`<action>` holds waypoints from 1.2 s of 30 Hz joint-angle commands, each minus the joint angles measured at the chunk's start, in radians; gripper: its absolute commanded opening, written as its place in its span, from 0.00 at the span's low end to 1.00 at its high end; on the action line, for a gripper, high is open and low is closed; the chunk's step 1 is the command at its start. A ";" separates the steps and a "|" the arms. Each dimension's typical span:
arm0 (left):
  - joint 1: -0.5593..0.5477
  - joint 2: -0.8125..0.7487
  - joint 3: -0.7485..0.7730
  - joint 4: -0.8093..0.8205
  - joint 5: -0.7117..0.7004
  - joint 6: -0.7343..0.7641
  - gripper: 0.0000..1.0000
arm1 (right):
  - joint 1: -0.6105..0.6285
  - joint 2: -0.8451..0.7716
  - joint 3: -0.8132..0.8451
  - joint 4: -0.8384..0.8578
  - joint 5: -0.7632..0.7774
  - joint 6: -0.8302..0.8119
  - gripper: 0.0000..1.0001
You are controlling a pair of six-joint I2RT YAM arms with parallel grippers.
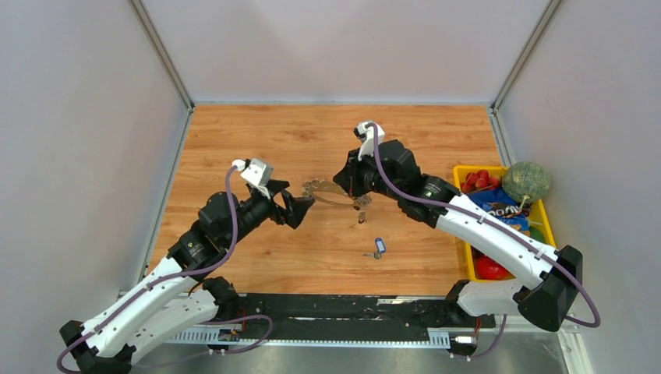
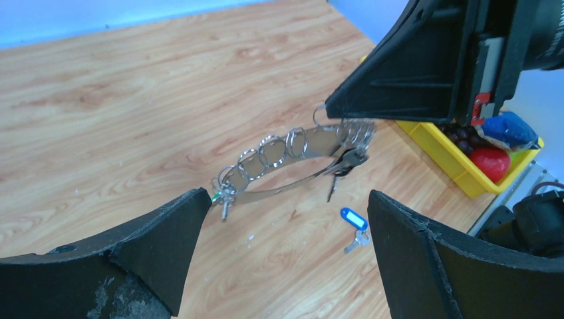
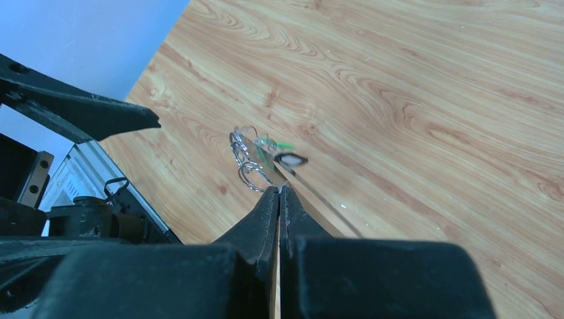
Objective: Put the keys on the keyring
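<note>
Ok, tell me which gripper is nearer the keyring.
Right. The right gripper is shut on one end of the keyring, holding it up. The left gripper is open at its other end, close but not gripping it.

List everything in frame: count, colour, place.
keyring: one, silvery hoop strung with small split rings, held by the right hand
dark-headed keys: count unclear, hanging from the keyring near the right hand
green-tagged key: one, at the keyring's other end
blue-tagged key: one, loose on the table, nearer the arm bases than the keyring
table: one, brown wood
bin: one, yellow, table's right edge
red items: several, in the bin
blue bag: one, in the bin
round green thing: one, at the bin's far end
left hand: black, open, facing the keyring
right hand: black, shut on the keyring
</note>
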 commanded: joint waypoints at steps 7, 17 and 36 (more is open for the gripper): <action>-0.001 -0.003 -0.013 0.105 0.081 0.070 1.00 | 0.006 -0.048 0.076 0.027 -0.065 -0.004 0.00; -0.001 0.005 -0.065 0.193 0.128 0.080 1.00 | 0.005 -0.066 0.099 0.026 -0.142 -0.002 0.00; 0.000 0.060 -0.094 0.247 0.261 0.046 0.73 | 0.006 -0.035 0.144 0.022 -0.141 0.015 0.00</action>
